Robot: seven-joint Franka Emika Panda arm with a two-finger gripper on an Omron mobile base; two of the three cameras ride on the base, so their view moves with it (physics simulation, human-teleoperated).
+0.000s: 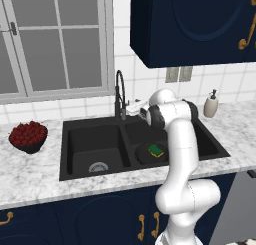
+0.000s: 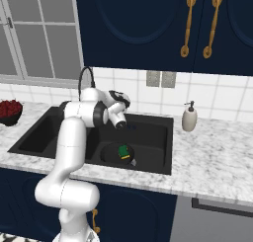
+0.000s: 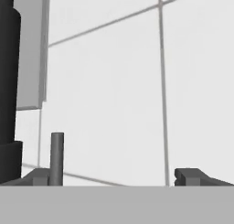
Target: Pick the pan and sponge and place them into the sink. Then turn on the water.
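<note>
The black sink lies in the marble counter. In its right basin rests the round black pan, and the yellow-and-green sponge lies in the pan. My gripper is open and empty. It hovers above the back of the sink, beside the base of the tall black faucet, and faces the tiled wall. A thin grey lever stands upright just inside my left fingertip. No water is in view.
A dark bowl of red fruit sits on the counter left of the sink. A soap dispenser stands to the right. Navy wall cabinets hang overhead, and a window is behind the left basin.
</note>
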